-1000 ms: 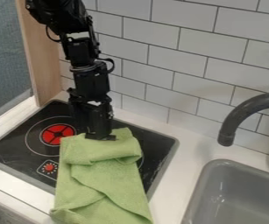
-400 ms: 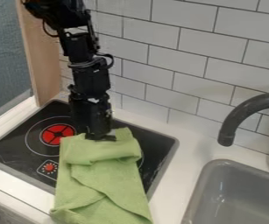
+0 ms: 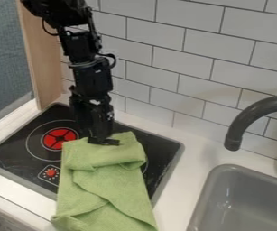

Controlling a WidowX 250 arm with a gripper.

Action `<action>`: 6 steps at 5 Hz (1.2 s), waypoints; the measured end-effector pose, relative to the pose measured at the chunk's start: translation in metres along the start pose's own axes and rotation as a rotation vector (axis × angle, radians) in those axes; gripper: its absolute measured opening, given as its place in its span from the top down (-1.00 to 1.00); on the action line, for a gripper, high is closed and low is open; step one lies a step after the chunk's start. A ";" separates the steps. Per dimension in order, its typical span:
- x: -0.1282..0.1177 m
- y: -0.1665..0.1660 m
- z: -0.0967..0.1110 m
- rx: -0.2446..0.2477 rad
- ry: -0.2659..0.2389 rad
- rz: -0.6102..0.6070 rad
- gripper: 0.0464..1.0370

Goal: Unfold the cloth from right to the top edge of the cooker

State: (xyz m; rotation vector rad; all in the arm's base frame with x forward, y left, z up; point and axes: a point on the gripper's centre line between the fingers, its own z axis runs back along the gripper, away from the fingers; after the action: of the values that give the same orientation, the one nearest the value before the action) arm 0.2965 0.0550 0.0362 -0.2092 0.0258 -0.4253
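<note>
One green cloth (image 3: 107, 189) lies over the right part of the black cooker (image 3: 14, 155), crossing its near edge and running across the pale counter (image 3: 186, 180) to the near limit of my view; its far end sits just short of the cooker's far edge, with a thick fold lying across it and bulging a little to the right; nearer me the layers overlap, and one crease slants down towards the near right. I have the gripper (image 3: 103, 140) pointing down at the far end of the cloth, its tip touching the fabric there; I cannot tell from here whether it is clenched on the cloth or released; above it the black arm (image 3: 87, 74) comes down from the far left, in front of the white tiled wall (image 3: 164, 49). To the left of the cloth I can see the red burner (image 3: 59, 138) inside a pale ring, and nearer me the small red control mark (image 3: 50, 172); a bit of another pale ring shows just beside the cloth's right edge. Over on the right I have the grey sink (image 3: 243, 194), with the dark curved tap (image 3: 247, 118) at its far side; at the far left a wooden panel (image 3: 44, 67) stands upright.
</note>
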 end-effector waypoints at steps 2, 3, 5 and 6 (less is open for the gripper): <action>-0.002 0.004 -0.011 0.017 0.039 0.003 -0.92; -0.003 -0.005 -0.018 0.012 0.060 -0.037 -0.84; -0.006 -0.006 -0.021 0.012 0.067 -0.050 0.35; -0.006 -0.006 -0.021 0.014 0.065 -0.052 0.74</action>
State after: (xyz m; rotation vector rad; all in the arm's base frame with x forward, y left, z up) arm 0.2876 0.0482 0.0169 -0.1826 0.0810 -0.4834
